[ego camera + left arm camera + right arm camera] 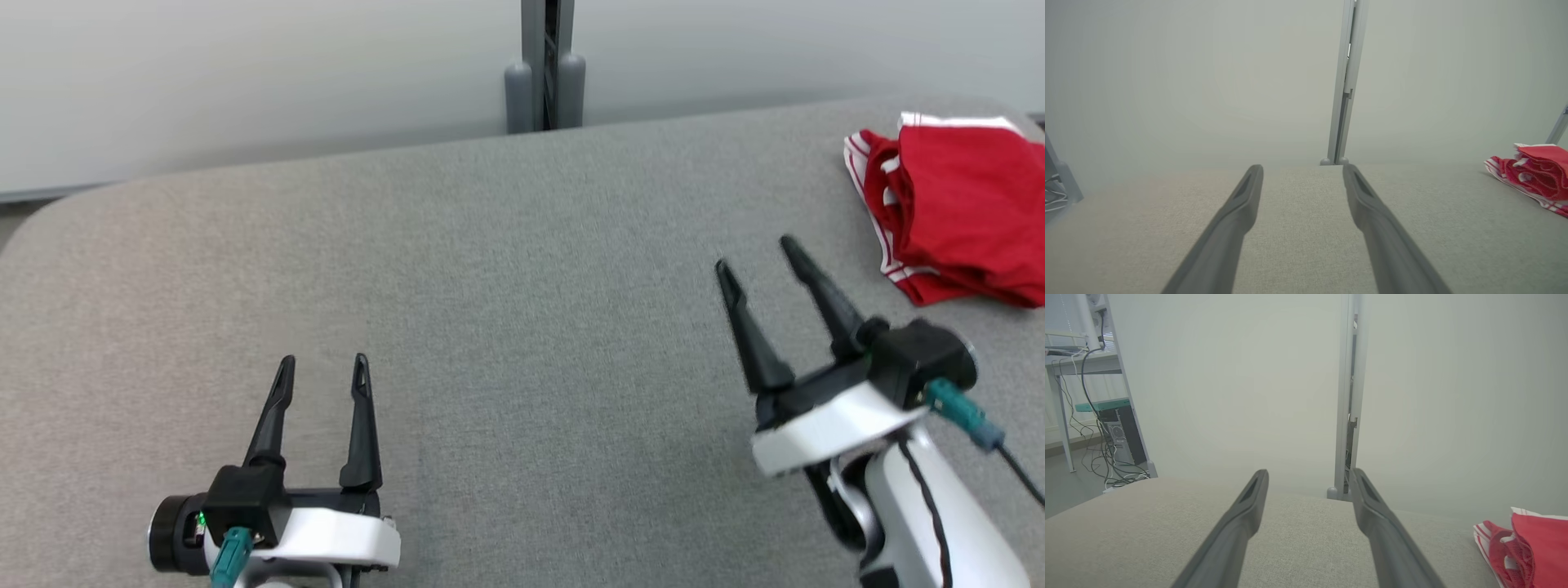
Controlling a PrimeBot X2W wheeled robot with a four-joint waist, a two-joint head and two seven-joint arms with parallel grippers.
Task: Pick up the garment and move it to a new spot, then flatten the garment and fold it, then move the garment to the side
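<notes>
Nearest me, my left hand (322, 359) sits low at the lower left over the grey fabric bench (490, 286). Its fingers are spread wide with nothing between them, and a teal plug (231, 555) sits at its wrist. My right hand (754, 253) is at the lower right, tilted up and to the left, fingers also wide apart and holding nothing. It has a teal plug (963, 412) with a dark cable at its wrist.

The garment (963, 220) is red with white stripes at the edges. It lies bunched and partly folded at the bench's far right, running off the head view's right edge. It is near the right hand but not touching, with a strip of bench fabric between them, and it is well apart from the left hand. Both wrist views show it at their right edge.

Beyond the bench's far edge a grey metal post (545, 65) stands upright against a pale wall (245, 73), roughly midway along the bench. Further back on the left of the right wrist view there is a computer tower (1118, 437) on the floor, a tangle of cables (1098, 465) and a teal box (1102, 405).
</notes>
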